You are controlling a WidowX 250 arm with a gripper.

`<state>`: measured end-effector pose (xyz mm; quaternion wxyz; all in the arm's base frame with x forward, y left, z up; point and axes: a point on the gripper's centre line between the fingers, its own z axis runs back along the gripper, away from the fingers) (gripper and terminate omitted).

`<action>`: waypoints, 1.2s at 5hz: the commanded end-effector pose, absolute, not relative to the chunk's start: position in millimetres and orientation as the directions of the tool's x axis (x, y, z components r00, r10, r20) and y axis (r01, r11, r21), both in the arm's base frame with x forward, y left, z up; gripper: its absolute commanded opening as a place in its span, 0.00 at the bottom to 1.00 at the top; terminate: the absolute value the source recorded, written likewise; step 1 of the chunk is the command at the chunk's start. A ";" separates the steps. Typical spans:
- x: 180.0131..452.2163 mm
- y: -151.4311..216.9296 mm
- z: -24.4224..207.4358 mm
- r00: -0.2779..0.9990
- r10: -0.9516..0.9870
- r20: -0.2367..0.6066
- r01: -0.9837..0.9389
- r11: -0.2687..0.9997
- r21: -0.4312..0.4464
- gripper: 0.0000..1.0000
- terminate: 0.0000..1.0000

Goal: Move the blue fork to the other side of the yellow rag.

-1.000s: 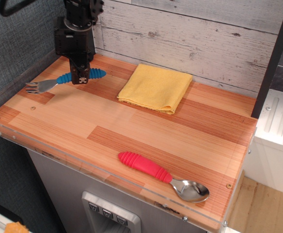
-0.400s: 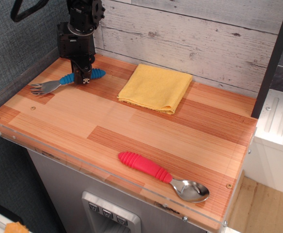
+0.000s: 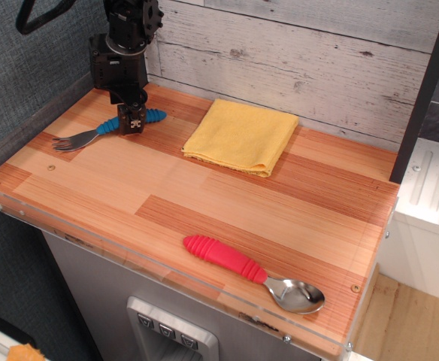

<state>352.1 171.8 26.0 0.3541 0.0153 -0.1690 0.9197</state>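
Free room and obstacles on the tabletop [image 3: 204,218].

The hand [image 3: 134,125] stands at the blue fork [image 3: 103,129], near the plank wall [image 3: 295,60] behind and the grey panel [image 3: 24,83] at the left. The yellow rag [image 3: 242,135] lies low between that corner and the bare wood near the black post [image 3: 422,98]. The broad middle strip is open; a red-handled spoon [image 3: 253,272] occupies the front edge.

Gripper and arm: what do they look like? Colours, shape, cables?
All black. The gripper has narrow fingers under a boxy black housing; above it sits a rounder wrist section. A black cable loops at the top left. A small pale mark can be made out on the fingers.
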 end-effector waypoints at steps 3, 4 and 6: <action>320.3 147.2 110.6 -0.648 0.723 0.240 -0.755 -0.568 -0.328 1.00 0.00; 301.5 136.7 118.8 -0.571 0.784 0.244 -0.813 -0.499 -0.299 1.00 0.00; 266.0 103.7 128.6 -0.492 0.848 0.194 -0.851 -0.423 -0.310 1.00 0.00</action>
